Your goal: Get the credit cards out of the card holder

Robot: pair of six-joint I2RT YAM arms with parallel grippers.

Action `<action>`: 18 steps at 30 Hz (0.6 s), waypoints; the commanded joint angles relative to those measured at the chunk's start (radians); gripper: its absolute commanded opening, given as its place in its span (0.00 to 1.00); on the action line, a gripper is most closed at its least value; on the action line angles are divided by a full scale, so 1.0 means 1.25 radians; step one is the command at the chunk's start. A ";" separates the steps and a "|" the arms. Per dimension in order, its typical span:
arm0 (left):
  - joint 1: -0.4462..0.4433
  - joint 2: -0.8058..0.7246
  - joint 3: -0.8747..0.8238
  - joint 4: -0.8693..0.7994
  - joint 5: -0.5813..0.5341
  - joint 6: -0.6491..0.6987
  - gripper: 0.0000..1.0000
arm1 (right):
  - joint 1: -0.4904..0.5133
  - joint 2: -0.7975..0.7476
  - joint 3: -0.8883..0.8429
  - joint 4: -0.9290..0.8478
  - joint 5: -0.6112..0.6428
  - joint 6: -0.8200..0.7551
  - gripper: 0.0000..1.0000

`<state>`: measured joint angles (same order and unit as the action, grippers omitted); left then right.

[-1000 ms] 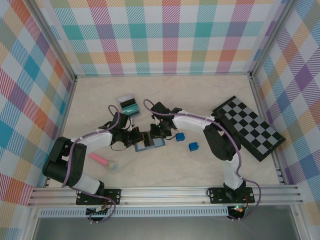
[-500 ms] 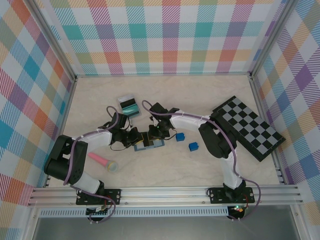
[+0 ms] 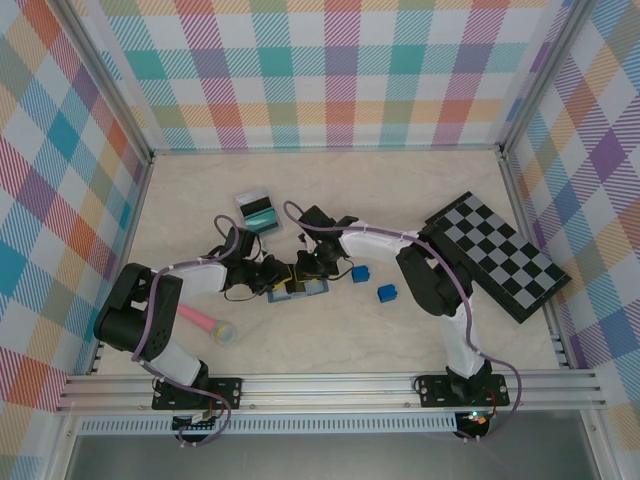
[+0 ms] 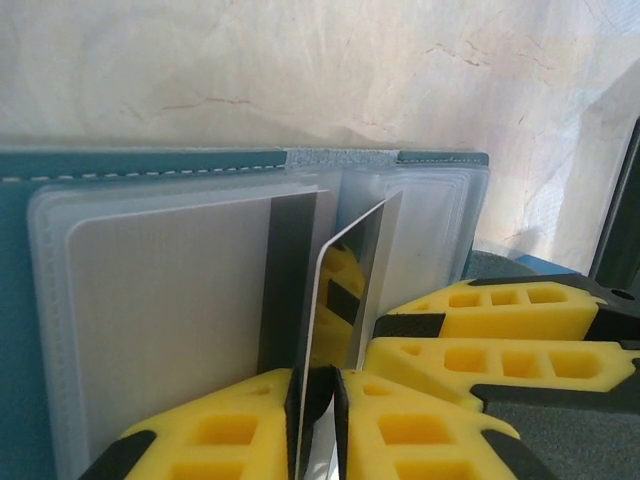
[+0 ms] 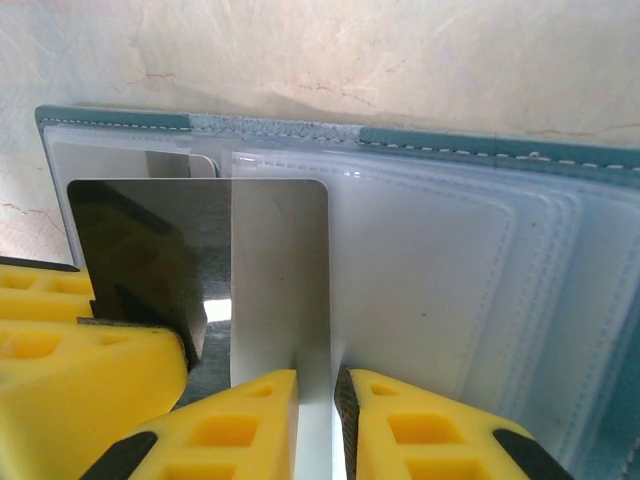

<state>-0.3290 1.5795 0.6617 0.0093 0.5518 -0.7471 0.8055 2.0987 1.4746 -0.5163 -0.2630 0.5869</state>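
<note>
a pale wood-grain table [image 3: 400, 190] sits inside plaid walls [image 3: 330, 80]. from above, the slate-blue card holder [image 3: 318, 287] lies near the middle of the table, mostly covered by the two grippers that meet over it: the left gripper [image 3: 274, 279] at its left end, the right gripper [image 3: 306, 268] at its far edge. their fingertips are too small there to read. in the left wrist view the card holder [image 4: 150, 165] lies open with clear sleeves showing, its left side cut off by the frame. a shiny card [image 4: 358, 270] stands tilted out of the sleeves, its lower end running down between the fingers of the left gripper [image 4: 316, 420]. the jaws sit close on either side, but whether they press it i cannot tell. in the right wrist view a grey card [image 5: 280, 280] shows in the narrow gap of the right gripper [image 5: 318, 420]. clamped or only straddled, i cannot tell, nor whether it is the same card. a teal-green card [image 3: 263, 215] lies on the table beyond the left gripper, apart from the holder, with a black band [image 3: 249, 199] just behind it. a blue cube [image 3: 360, 273] lies right of the holder, a second cube [image 3: 386, 293] near it, and a checkerboard [image 3: 495, 255] further right.
</note>
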 commanded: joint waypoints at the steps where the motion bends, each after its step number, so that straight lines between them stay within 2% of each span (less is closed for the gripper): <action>1: 0.007 -0.006 -0.010 -0.001 -0.008 0.007 0.13 | 0.005 0.017 0.002 -0.018 0.002 0.006 0.21; 7: 0.007 -0.036 -0.002 -0.068 -0.057 0.067 0.00 | 0.005 -0.018 -0.001 -0.014 0.036 0.017 0.22; 10: 0.007 -0.064 0.003 -0.105 -0.081 0.095 0.00 | 0.004 -0.060 -0.025 0.023 0.019 0.008 0.27; 13: 0.007 -0.102 0.016 -0.156 -0.106 0.129 0.00 | 0.005 -0.128 -0.075 0.081 -0.003 0.003 0.33; 16: 0.008 -0.144 0.045 -0.261 -0.146 0.169 0.00 | 0.004 -0.190 -0.113 0.110 0.003 0.006 0.41; 18: 0.008 -0.176 0.075 -0.328 -0.169 0.198 0.00 | 0.004 -0.229 -0.132 0.112 0.022 0.016 0.50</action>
<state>-0.3283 1.4185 0.6975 -0.2272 0.4149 -0.5835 0.8066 1.8927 1.3331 -0.4362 -0.2447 0.5949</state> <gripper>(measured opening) 0.040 0.483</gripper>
